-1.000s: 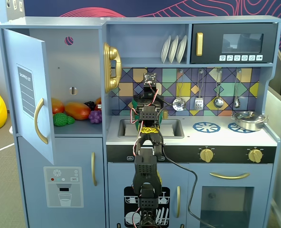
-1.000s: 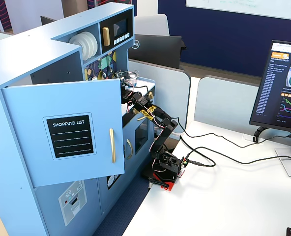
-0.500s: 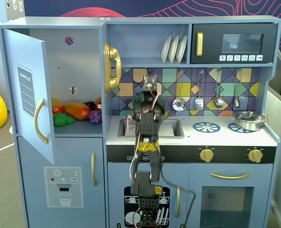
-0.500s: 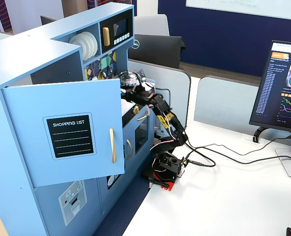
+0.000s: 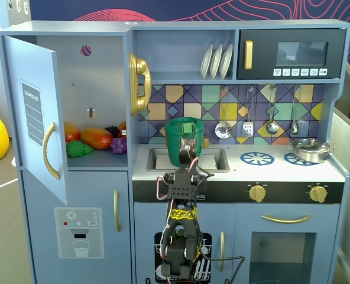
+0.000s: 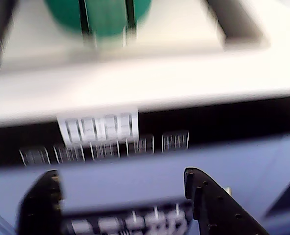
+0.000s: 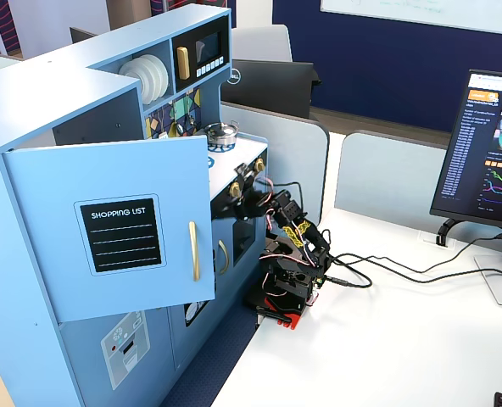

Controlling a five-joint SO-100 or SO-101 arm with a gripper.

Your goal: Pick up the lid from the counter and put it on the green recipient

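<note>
The green recipient (image 5: 184,145) stands upright in the sink of the toy kitchen; its lower part shows blurred at the top of the wrist view (image 6: 103,14). The lid (image 5: 185,126) is a green disc with a small lighter handle and appears to lie across the pot's mouth. My gripper (image 5: 188,155) is raised in front of the pot, at the counter's front edge. In the wrist view the gripper (image 6: 121,176) is open and empty, its jaws wide apart below the black control strip. The arm (image 7: 293,250) stands on the white desk before the kitchen.
A silver pot with a metal lid (image 5: 310,149) sits on the right burner. The cupboard door (image 5: 33,118) hangs open at the left, with toy fruit (image 5: 95,139) inside. Gold knobs (image 5: 257,192) line the counter front. A monitor (image 7: 497,153) and cables lie on the desk.
</note>
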